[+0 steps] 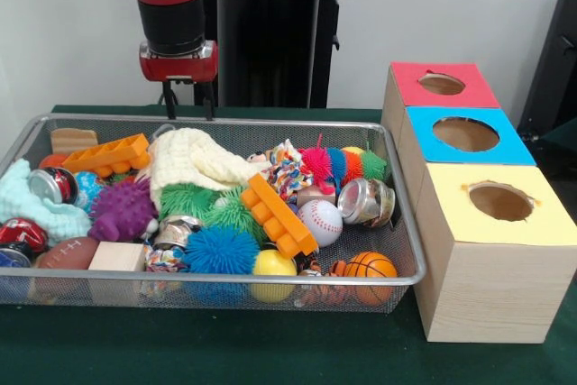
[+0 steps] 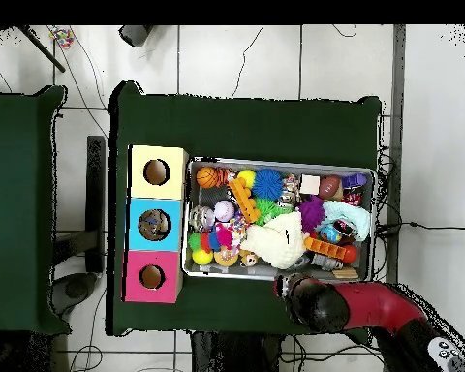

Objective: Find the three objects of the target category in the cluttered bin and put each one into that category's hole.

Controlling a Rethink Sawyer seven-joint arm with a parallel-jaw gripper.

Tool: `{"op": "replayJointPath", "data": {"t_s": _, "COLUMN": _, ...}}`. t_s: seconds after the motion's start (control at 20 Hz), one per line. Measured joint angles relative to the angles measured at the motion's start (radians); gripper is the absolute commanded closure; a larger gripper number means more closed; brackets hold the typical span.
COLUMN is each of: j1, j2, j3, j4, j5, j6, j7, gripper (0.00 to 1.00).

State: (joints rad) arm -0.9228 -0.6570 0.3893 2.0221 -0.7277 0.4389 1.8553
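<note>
The wire mesh bin (image 1: 225, 284) is full of toys and also shows in the overhead view (image 2: 375, 208). No see-through plastic bottle shows in it; any are hidden under the clutter. Shiny dented cans lie at the right (image 1: 365, 200), at the left (image 1: 50, 185) and in the middle (image 1: 176, 229). My gripper (image 1: 189, 101) hangs open and empty above the bin's far rim, left of centre. In the overhead view the arm's red and black head (image 2: 309, 295) shows at that rim. Something lies inside the blue box's hole (image 2: 154, 225).
Three wooden boxes stand beside the bin, each with a round hole on top: red (image 1: 478, 92), blue (image 1: 424, 137), yellow (image 1: 545, 223). The bin holds orange bricks (image 1: 279, 214), a cream cloth (image 1: 194, 160), spiky balls (image 1: 221, 250), a baseball (image 1: 321, 221) and a small basketball (image 1: 370, 268).
</note>
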Motion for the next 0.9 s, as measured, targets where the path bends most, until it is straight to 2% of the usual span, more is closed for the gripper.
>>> {"op": "replayJointPath", "data": {"t_s": 0.45, "j1": -0.045, "j2": 0.017, "j3": 0.026, "j4": -0.039, "j5": -0.002, "j6": 0.033, "j7": 0.0, "gripper": 0.0}}
{"op": "replayJointPath", "data": {"t_s": 0.9, "j1": -0.026, "j2": 0.043, "j3": 0.026, "j4": -0.077, "j5": -0.003, "j6": 0.044, "j7": 0.0, "gripper": 0.0}}
